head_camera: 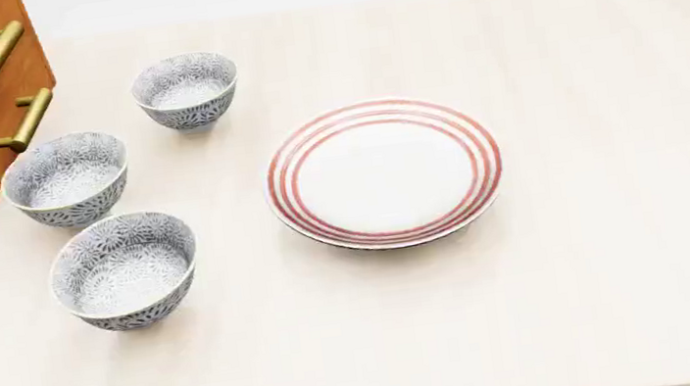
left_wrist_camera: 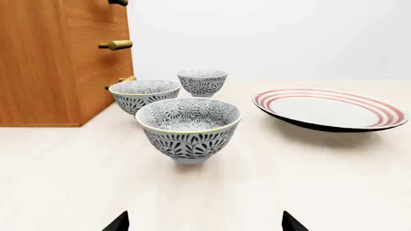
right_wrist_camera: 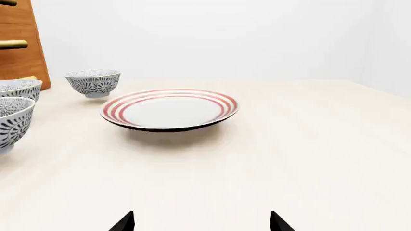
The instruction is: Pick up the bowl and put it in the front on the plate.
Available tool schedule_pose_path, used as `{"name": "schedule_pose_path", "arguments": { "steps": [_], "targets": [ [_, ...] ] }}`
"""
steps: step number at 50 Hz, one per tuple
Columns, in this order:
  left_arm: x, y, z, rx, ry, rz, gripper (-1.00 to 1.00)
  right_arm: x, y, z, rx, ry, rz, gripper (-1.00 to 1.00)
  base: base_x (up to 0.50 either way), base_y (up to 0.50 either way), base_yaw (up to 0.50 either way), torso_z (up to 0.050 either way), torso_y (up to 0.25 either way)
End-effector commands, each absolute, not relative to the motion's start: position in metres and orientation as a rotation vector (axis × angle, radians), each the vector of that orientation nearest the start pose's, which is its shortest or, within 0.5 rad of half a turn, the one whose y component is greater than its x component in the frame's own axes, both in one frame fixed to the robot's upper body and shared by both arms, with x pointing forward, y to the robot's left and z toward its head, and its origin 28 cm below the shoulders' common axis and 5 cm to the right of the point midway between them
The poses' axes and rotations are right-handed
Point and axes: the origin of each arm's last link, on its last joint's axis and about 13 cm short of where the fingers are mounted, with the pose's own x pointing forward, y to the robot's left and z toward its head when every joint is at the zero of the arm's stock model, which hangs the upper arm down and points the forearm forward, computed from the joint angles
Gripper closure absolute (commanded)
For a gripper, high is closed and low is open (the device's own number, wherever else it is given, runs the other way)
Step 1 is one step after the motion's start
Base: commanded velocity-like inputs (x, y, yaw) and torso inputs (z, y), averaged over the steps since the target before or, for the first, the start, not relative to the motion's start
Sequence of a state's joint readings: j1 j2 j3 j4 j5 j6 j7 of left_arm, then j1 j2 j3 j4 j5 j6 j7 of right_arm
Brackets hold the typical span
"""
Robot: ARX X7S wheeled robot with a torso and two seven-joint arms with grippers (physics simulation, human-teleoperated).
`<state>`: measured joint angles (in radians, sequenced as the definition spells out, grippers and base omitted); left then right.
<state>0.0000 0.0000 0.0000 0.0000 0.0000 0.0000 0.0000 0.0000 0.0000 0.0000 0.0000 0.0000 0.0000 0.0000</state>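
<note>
My jaws spread wide and empty, I must next reach the bowl [head_camera: 124, 270] left of the plate [head_camera: 384, 172].

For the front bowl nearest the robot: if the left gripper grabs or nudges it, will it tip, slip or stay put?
The front bowl looks rigid and glazed, so the fingertips may slip on its curved wall. It stands on a narrow foot under a wide rim, so a high push could probably tip it. The middle bowl sits close behind; a shove might knock them together.
</note>
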Motion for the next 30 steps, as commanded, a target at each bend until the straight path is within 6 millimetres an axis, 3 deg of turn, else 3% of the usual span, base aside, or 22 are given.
{"name": "schedule_pose_path", "arguments": {
  "steps": [1,26,30],
  "targets": [
    [0.211,0.204,0.012,0.024,0.01,-0.014,-1.0,0.211,-0.097,0.012,0.0,0.013,-0.003,-1.0,0.0,0.0,0.0,0.0,0.0],
    [0.21,0.204,0.013,0.021,0.0,-0.005,-1.0,0.211,-0.097,0.015,-0.013,-0.007,-0.008,-1.0,0.0,0.0,0.0,0.0,0.0],
    [0.206,0.204,0.026,0.046,-0.175,0.031,-1.0,0.209,-0.097,0.028,0.033,-0.169,-0.011,-1.0,0.0,0.0,0.0,0.0,0.0]
  ]
}}
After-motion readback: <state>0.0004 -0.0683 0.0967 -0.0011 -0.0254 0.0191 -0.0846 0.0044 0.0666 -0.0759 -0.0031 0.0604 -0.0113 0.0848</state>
